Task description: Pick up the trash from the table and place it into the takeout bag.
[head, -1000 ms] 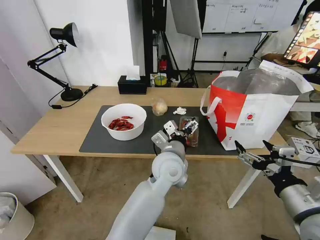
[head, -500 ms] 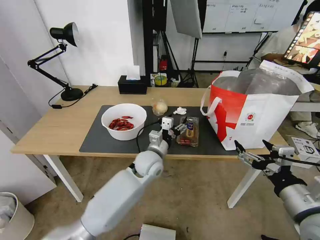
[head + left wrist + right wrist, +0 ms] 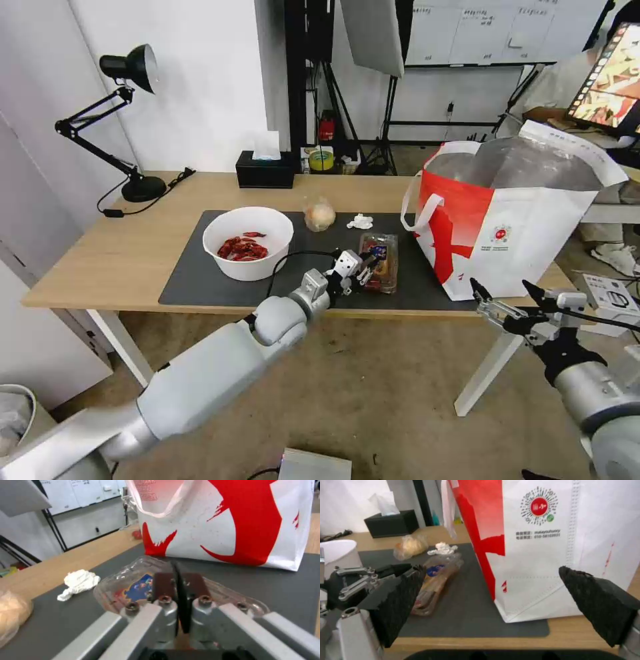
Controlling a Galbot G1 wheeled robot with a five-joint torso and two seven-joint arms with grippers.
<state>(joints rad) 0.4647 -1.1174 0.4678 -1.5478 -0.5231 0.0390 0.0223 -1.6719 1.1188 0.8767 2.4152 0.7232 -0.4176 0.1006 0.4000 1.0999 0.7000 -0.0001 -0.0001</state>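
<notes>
My left hand [image 3: 363, 269] sits mid-frame, fingers pressed together at the near edge of the clear plastic tray [image 3: 380, 262] on the grey mat [image 3: 200, 273]. Grip on it: can't tell. Right hand [image 3: 508, 303] lower right, spread wide, empty, below the takeout bag [image 3: 527, 227].

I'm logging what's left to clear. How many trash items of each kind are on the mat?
Bowl of red shells: 1
Clear tray: 1, at the left gripper
Small bag with beige lump: 1
Crumpled tissue: 1
Total: 4, none in the takeout bag yet.
</notes>
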